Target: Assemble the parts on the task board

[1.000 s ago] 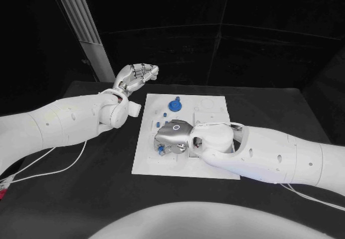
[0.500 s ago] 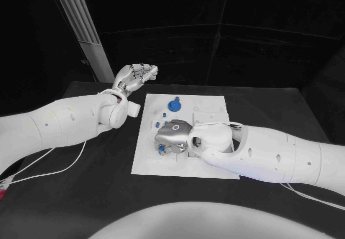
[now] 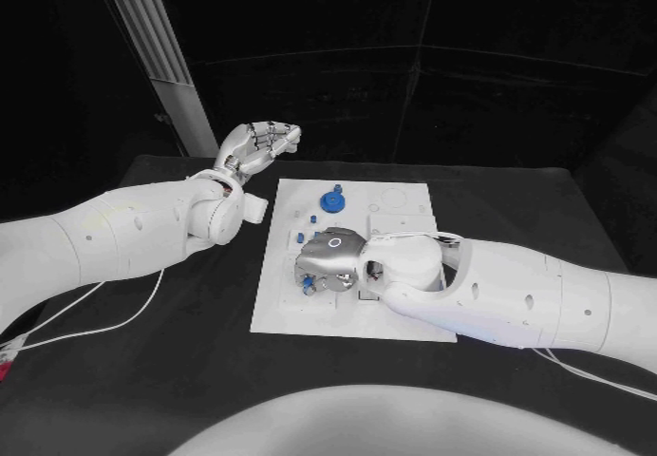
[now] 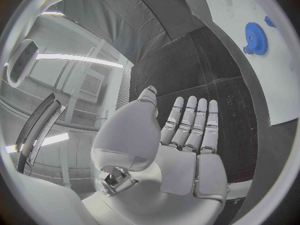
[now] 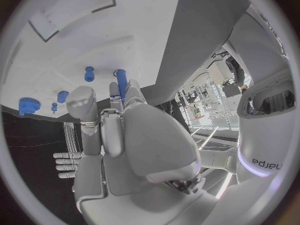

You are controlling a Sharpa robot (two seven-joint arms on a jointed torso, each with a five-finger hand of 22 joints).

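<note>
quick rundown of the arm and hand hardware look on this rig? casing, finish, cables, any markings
Both arms have smooth, glossy white, rounded casings with small dark dots. The left hand is white and the right hand silver metal, both with segmented fingers; the right hand's back carries a small ring mark. The right wrist view shows dark lettering on the white right arm. Thin white cables trail over the black table beside each arm.

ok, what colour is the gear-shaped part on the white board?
Blue; the toothed round gear part shows best in the left wrist view.

White arms [image 3: 123, 233], one silver hand [image 3: 260, 144]
</note>
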